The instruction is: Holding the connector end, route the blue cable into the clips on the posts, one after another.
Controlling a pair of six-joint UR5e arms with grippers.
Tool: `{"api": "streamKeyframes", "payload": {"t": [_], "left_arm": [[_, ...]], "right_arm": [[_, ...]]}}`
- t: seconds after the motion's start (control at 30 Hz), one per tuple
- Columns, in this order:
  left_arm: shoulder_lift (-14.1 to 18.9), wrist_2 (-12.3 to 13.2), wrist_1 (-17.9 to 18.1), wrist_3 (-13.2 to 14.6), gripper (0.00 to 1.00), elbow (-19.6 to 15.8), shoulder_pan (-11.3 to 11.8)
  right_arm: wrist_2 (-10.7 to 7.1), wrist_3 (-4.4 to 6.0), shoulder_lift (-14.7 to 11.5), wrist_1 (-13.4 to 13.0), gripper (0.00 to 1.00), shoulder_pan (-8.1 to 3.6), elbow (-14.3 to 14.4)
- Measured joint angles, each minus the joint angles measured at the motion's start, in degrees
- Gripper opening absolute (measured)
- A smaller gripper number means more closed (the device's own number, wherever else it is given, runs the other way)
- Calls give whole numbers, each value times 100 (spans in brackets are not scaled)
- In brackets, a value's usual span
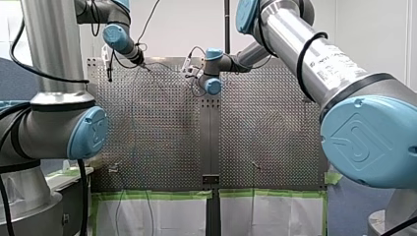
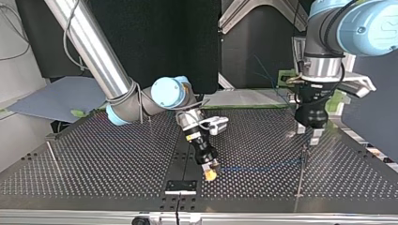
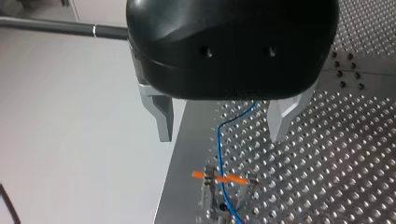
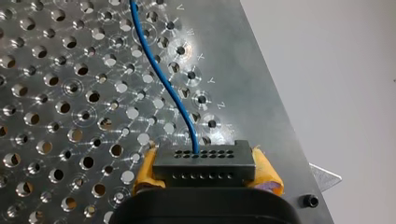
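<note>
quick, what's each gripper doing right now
left gripper: open, holding nothing
right gripper: shut on the black connector at the end of the blue cable

The desk [image 1: 162,132] is a big shiny metal sheet full of little round holes. It has two halves, with a seam down the middle. In the front view, a small black plate [image 1: 210,179] sits on the seam at 6 o'clock. Green tape [image 1: 162,194] runs along the desk's edge there, and white sheets [image 1: 162,216] show just under the tape. In the top view, a flat grey-blue board [image 2: 56,98] lies off the desk at 9 o'clock, and a black wall [image 2: 155,42] stands behind at 12 o'clock. In the right wrist view, small letters [image 4: 201,57] V, W, X, Y, Z run along the desk's edge, and a black screw [image 4: 309,201] sits near its corner.
</note>
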Motion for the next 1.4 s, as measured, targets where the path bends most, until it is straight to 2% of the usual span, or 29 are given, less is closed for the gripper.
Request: {"api": "streamKeyframes", "payload": {"t": [0.3,0.87,1.03,1.4], "left_arm": [[2,-386,-81,-20,99,-1,-15],[7,-421,-96,-42,99,0,-38],[10,-308,-65,-38,99,0,-60],[-61,327,48,43,99,5,-208]], "right_arm": [[-6,0,0,7,0,13,0],[-4,0,0,11,0,30,0],[-6,0,3,16,0,47,0],[-2,0,3,104,0,91,1]]}}
